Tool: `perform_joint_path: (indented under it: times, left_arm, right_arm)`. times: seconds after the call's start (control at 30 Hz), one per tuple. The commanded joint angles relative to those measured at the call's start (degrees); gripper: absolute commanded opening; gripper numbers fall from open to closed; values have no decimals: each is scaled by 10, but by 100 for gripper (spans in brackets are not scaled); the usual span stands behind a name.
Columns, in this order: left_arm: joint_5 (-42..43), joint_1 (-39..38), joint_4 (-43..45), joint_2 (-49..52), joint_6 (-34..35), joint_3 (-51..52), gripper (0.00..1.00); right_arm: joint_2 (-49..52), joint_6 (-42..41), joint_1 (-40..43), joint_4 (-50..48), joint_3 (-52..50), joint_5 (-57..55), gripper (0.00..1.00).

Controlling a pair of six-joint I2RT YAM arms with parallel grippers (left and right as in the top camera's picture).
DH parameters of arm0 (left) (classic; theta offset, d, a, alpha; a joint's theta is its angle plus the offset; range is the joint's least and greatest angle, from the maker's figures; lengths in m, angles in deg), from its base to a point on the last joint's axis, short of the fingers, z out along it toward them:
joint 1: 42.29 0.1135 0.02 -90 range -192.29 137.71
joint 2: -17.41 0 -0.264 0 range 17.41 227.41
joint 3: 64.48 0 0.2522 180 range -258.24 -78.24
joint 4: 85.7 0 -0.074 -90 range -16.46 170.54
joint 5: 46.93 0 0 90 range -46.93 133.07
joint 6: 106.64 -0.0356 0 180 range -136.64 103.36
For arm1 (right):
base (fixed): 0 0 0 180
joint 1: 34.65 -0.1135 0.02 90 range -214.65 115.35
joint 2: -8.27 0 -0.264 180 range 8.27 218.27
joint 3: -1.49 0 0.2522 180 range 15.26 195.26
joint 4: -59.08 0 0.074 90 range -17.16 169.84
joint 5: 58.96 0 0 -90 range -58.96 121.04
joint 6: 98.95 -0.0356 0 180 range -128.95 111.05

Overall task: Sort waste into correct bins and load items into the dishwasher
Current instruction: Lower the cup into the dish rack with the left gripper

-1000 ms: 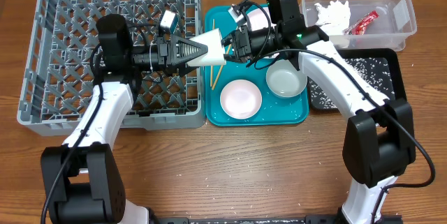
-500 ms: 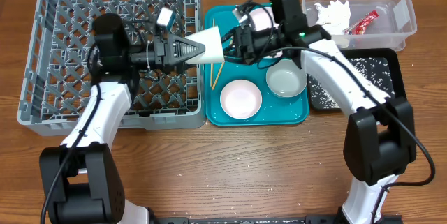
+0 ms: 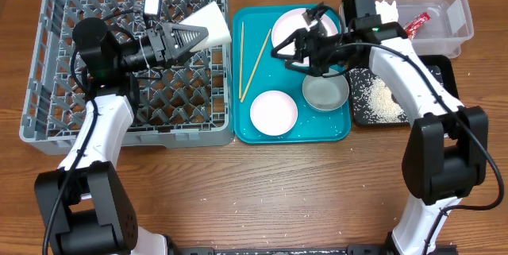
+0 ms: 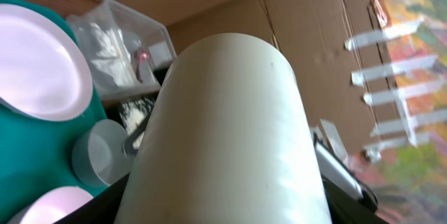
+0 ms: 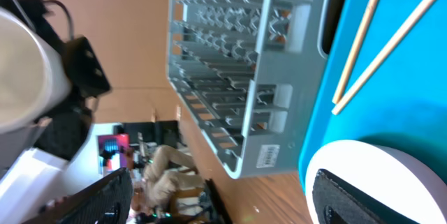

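The left fingers [image 3: 196, 36] are gripping the small white cup [image 3: 213, 25] sideways above the dish rack's [image 3: 55, 88] right edge, while the right fingers [image 3: 295, 50] are hanging wide open and empty over the teal tray [image 3: 337, 130].

I see left gripper [image 3: 197, 36] gripping white cup [image 3: 214, 26], tilted on side, above dish rack [image 3: 36, 88] near right wall. Right gripper [image 3: 300, 48] hovers over teal tray [image 3: 333, 128], between plate [image 3: 284, 25] and bowl [image 3: 325, 94]. Chopsticks [image 3: 254, 56] lie in tray.

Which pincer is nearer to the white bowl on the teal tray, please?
Right: the right pincer hovers beside the white bowl, while the left pincer holds a white cup over the grey dish rack.
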Motion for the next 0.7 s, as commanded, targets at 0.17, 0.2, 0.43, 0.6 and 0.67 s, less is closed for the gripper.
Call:
perform_joint_path:
  times: [0.17,0.2,0.43,0.6,0.67]
  left_arm:
    - [-92,2,-57,-5,-22,-68,31]
    - [-102,2,-87,-5,-41,-80,30]
    - [-292,-21,-590,-8,-331,-267,31]
    - [-488,-77,-866,-8,-455,-388,31]
    - [-606,-118,-976,-8,-477,-424,31]
  right_arm:
    - [-43,40,-19,43,1,-140,93]
    - [-51,40,-19,47,1,-155,94]
    - [-120,40,-19,96,1,-276,100]
    - [-138,41,-19,120,1,-326,100]
    - [-138,51,-18,127,1,-326,100]
